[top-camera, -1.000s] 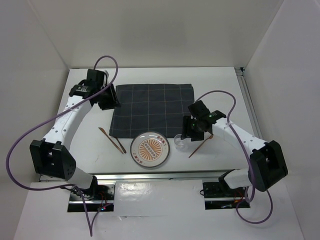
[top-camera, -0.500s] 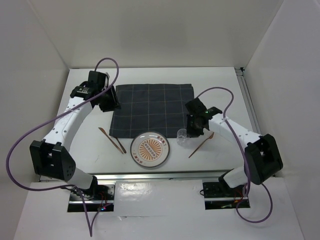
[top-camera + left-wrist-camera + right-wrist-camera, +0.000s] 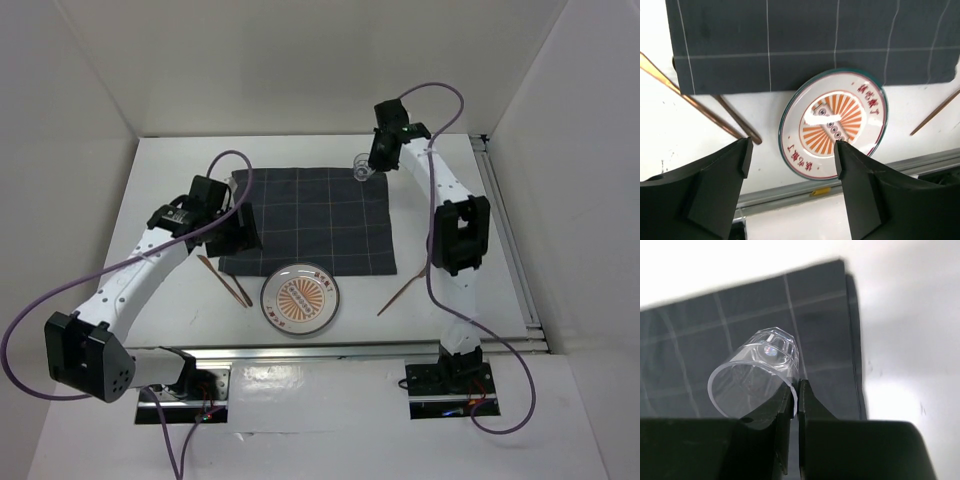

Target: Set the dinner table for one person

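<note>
The dinner table, a large matte white rectangular tabletop (image 3: 290, 150) with a metal rail on its right edge, fills the top view. A dark navy grid-lined cloth (image 3: 320, 215) lies flat near its centre.

At the cloth's 9 o'clock edge the left gripper (image 3: 792, 152) hangs with its two black fingers spread wide and nothing between them. Its wrist camera looks down between them at the cloth's near edge and the plate.

Two thin copper-coloured utensils (image 3: 224, 281) lie slanted on the bare table at the cloth's 7 o'clock corner. Just beside them, at the cloth's 6 o'clock, sits a round white plate (image 3: 300, 300) with a green rim and an orange sunburst pattern, its far rim touching the cloth's edge.

At the plate's 3 o'clock, apart from it, a third thin copper-coloured utensil (image 3: 395, 300) lies slanted on the table.

At the cloth's 1 o'clock corner the right gripper (image 3: 795, 390) is pinched narrow on the wall of a small clear faceted plastic cup (image 3: 757, 377). The cup is tilted, its mouth toward the wrist camera. Whether it touches the cloth cannot be told.
</note>
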Tool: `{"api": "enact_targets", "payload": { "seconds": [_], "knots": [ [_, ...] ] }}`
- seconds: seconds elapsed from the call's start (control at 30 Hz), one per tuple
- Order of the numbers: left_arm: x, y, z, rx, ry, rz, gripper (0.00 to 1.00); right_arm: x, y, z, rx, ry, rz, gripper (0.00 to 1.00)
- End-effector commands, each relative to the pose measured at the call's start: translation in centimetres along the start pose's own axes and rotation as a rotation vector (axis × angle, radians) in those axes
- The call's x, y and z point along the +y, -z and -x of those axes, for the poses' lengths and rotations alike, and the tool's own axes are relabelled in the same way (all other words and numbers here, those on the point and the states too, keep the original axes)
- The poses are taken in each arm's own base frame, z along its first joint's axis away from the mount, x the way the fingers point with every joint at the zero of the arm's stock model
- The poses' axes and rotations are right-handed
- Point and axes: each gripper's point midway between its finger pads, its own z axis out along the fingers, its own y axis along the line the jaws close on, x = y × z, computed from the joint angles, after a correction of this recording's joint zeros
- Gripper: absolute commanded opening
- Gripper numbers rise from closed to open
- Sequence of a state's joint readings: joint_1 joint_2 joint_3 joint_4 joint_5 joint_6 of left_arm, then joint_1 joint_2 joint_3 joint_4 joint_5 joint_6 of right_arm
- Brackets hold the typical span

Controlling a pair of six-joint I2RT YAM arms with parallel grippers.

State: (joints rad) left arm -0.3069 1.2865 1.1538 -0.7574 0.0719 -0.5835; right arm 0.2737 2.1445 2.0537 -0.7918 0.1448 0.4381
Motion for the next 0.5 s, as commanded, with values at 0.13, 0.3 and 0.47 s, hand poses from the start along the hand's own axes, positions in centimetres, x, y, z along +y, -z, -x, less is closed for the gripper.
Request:
{"api": "enact_targets", "payload": {
  "seconds": [0.13, 0.3, 0.47],
  "knots": [
    [-0.2, -0.5, -4.0, 0.061, -0.022, -0.033, 0.81, -1.4, -3.9, 2.1, 0.008, -0.034, -0.063, 0.00],
    [-0.3, -2.1, -7.3, 0.133, -0.014, -0.085, 0.81, -2.3, -5.5, 1.4, 0.023, -0.050, -0.052, 0.00],
    [-0.5, -3.0, -9.5, 0.192, -0.015, -0.128, 0.83, -3.4, -7.3, 0.2, 0.055, -0.051, -0.086, 0.03]
  ]
}}
